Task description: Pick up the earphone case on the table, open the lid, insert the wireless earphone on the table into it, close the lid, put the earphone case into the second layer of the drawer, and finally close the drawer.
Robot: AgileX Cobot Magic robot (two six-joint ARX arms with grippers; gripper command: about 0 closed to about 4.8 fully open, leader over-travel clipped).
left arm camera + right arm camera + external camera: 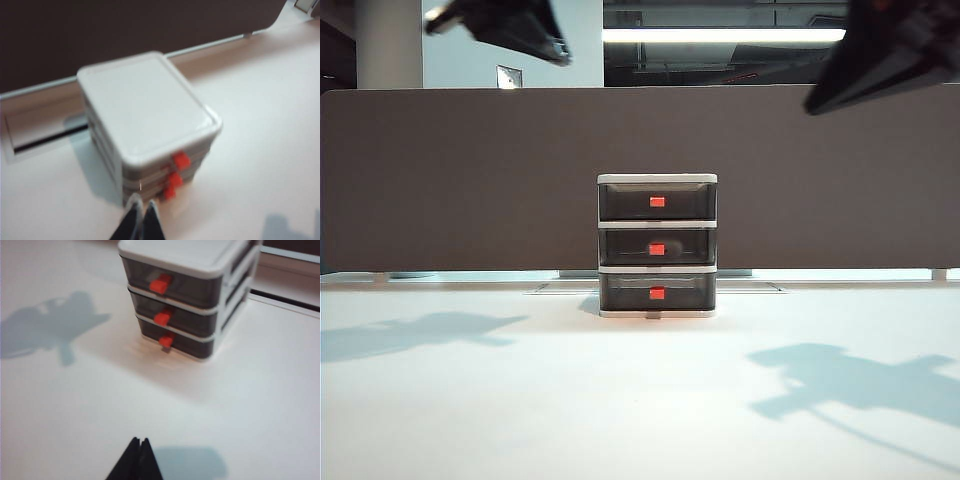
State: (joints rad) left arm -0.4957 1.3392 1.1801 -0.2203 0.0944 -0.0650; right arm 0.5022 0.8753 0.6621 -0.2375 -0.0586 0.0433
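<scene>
With all three drawers pushed flush in the drawer [657, 246] unit, you're looking at what reads as the end state: the second layer of the drawer [657, 248] is shut, red tab out front, and I can't see the earphone case or the earphone anywhere on the table [620, 400]. My guess is the case sits inside that middle tier, but the smoky front hides it, so can't confirm. Left gripper [139, 217] is high above the unit and on its left side, jaws pressed together, holding nothing. Right gripper [139, 455] is also raised, out front and to the right of the unit, jaws pressed together, empty. Both arms are well clear of the drawers; neither is clearly nearer. The unit's front faces the exterior camera, so any further pull or push runs along that front-back axis. Count: one drawer unit, three tiers, three red tabs, two grippers, zero cases or earphones visible.
</scene>
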